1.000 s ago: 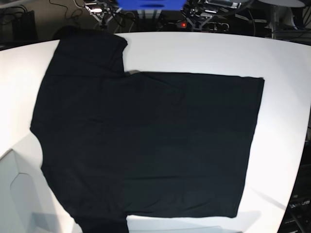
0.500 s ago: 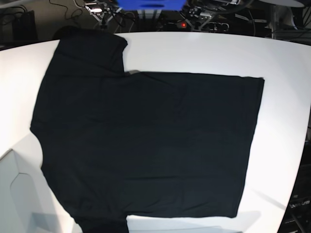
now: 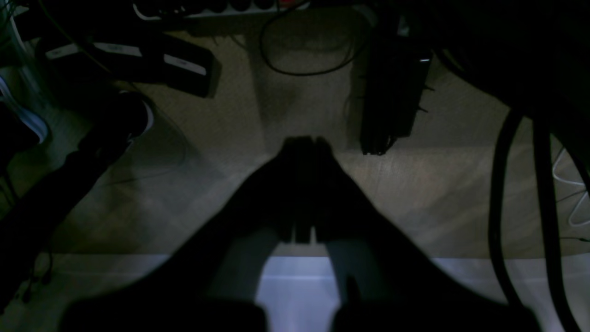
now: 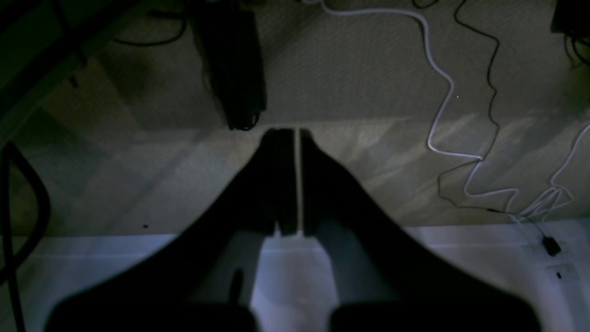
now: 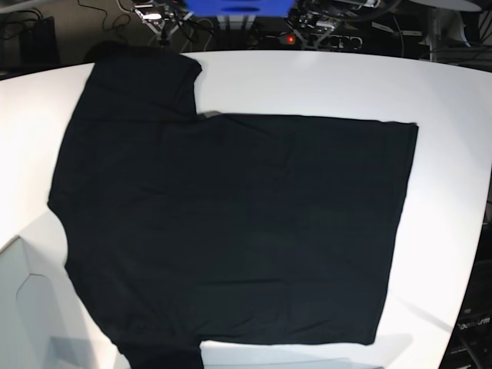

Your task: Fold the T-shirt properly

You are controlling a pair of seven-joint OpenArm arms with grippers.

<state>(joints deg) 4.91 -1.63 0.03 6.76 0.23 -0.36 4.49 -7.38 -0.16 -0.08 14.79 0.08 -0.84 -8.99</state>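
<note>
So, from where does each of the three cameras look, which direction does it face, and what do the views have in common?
Base: sits high, looks down on the black T-shirt spread flat on the white table; both arms show at the top edge.
Left wrist: sits on the left arm, faces a dim carpeted floor with cables; its shut fingers show.
Right wrist: sits on the right arm, faces similar floor with a white cable; its shut fingers show.
Shared: both wrist views show a pale surface along the bottom edge; neither shows the T-shirt.
</note>
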